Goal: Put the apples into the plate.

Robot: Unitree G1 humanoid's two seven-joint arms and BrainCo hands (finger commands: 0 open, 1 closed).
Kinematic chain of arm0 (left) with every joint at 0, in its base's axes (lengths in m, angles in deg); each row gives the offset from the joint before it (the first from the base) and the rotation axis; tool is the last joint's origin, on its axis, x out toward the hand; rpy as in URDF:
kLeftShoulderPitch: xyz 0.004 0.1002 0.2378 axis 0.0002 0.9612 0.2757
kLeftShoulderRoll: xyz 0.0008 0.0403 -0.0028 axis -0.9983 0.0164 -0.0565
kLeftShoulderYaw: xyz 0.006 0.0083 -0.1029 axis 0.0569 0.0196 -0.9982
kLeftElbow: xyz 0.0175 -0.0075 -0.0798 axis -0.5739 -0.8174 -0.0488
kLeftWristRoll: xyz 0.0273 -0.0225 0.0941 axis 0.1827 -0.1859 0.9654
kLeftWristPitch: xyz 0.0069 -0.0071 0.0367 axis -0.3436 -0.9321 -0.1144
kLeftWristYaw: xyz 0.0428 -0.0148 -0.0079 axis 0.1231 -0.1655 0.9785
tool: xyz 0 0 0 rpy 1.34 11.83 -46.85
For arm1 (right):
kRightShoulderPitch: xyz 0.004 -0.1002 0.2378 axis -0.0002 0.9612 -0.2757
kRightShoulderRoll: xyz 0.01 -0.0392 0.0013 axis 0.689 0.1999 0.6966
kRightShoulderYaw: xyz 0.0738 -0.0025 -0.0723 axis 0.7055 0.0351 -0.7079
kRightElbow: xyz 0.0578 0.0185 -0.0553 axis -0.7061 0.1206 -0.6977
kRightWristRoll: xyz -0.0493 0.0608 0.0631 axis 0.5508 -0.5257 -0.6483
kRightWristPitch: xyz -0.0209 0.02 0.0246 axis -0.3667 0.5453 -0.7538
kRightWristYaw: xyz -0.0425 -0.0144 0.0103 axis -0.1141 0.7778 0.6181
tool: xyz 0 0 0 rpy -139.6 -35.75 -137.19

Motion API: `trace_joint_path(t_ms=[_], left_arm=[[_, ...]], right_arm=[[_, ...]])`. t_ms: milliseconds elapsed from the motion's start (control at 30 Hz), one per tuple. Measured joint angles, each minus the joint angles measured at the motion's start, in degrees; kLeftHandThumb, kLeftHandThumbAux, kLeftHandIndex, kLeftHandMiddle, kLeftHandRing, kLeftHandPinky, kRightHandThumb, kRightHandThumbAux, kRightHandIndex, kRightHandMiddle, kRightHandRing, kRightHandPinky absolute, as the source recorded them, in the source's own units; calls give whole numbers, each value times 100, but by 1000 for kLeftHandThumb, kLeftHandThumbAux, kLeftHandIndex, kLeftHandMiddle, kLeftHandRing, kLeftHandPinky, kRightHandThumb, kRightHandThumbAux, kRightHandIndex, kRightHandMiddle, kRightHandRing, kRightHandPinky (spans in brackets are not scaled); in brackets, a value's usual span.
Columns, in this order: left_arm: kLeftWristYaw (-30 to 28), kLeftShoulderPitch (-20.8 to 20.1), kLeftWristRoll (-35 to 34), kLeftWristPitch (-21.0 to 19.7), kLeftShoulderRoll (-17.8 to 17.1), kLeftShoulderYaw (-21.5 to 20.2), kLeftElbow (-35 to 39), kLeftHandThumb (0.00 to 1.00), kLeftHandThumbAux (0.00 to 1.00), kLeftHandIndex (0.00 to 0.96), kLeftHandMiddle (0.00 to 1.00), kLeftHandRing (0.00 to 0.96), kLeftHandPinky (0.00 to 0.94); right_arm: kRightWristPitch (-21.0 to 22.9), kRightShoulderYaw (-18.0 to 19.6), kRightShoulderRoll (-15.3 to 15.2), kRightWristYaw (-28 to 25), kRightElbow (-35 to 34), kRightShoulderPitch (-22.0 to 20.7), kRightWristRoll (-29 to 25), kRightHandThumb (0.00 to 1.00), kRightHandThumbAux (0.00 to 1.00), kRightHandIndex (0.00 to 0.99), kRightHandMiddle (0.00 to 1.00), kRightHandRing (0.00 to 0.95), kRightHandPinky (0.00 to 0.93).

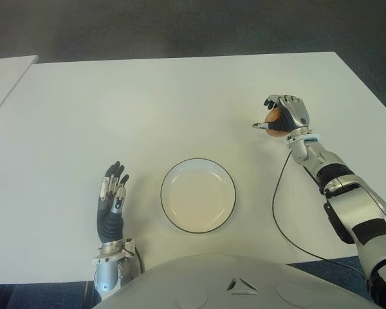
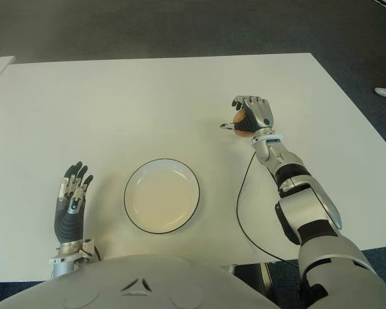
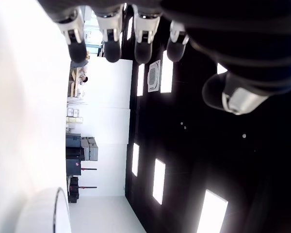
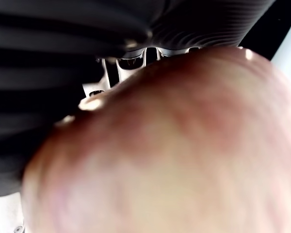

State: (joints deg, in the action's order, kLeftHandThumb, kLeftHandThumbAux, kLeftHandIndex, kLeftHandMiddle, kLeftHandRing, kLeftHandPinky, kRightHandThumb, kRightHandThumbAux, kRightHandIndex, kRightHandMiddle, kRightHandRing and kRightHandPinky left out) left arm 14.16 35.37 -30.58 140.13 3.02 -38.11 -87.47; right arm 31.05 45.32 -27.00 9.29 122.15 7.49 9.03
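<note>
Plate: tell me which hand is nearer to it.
Left. The left hand shows just beside the plate, on its left, fingers spread and holding nothing. The right hand is farther off, beyond the plate on its right, fingers closed around the apple.

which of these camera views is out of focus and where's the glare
Right wrist view: the apple sits so close in the right hand that it fills the picture, soft and blurred. Left wrist view: bright ceiling lights against darkness, and the white table blown out beside the open left hand. Eye views: evenly lit, with the plate sharp.
</note>
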Motion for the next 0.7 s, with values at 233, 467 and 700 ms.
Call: trace_joint_path(t_ms=[233, 467, 700], left_arm=[[0, 13, 2, 0, 9, 5, 10, 60, 380, 5, 0, 0, 11], [-1, 8, -2, 5, 16, 17, 7, 55, 390, 7, 0, 0, 8], [-39, 3, -10, 27, 24, 27, 12, 62, 408, 7, 0, 0, 0]], right_arm=[[-30, -27, 38, -44, -419, 130, 59, 856, 677, 399, 533, 851, 818], [-54, -114, 114, -76, -920, 315, 212, 857, 676, 400, 536, 864, 841], [-58, -153, 123, -162, -1658, 564, 329, 858, 675, 403, 536, 869, 845]])
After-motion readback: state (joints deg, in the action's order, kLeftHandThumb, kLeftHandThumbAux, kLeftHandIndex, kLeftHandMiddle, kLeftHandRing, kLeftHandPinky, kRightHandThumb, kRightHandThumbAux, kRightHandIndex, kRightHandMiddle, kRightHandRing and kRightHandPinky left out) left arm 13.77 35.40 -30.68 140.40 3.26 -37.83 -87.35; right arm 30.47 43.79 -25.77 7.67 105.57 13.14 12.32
